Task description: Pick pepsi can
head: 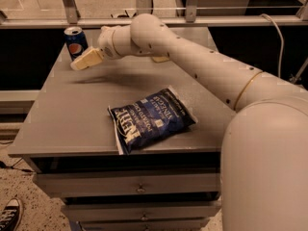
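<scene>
The pepsi can (76, 42) stands upright at the far left corner of the grey cabinet top (77, 114). It is dark blue with a silver top and a round red-white-blue logo. My gripper (81, 63) hangs above the cabinet top just in front of and slightly right of the can, its cream fingers pointing down-left. It is close to the can, and I cannot tell whether it touches it. My white arm reaches in from the lower right across the cabinet.
A flat dark-blue chip bag (151, 118) lies near the front middle of the cabinet top. Drawers (139, 189) sit below. A metal rail and glass run behind the cabinet. A shoe (9, 214) is on the floor at bottom left.
</scene>
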`<control>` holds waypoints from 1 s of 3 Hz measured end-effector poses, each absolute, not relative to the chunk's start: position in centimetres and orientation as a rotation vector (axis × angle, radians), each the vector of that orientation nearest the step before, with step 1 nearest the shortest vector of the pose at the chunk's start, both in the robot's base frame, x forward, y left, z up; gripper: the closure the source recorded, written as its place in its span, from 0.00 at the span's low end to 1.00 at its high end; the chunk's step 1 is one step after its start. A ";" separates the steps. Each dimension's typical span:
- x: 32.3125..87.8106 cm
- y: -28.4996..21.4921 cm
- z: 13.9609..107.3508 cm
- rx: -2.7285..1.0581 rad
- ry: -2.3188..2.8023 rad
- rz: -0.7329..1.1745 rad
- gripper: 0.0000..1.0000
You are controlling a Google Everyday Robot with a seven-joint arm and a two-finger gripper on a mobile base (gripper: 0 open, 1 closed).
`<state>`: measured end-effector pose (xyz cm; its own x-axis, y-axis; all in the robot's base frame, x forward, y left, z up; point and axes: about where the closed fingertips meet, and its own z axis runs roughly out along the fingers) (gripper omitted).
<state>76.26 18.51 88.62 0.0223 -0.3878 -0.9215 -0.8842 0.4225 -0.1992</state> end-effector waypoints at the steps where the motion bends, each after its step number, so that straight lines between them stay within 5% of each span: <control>1: 77.3 19.2 88.4 -1.107 1.581 0.610 0.00; 3: 77.0 21.8 89.3 -1.013 1.560 0.777 0.41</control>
<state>77.00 21.80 89.32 -0.0691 -0.2082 -0.9756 -0.9042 0.4262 -0.0269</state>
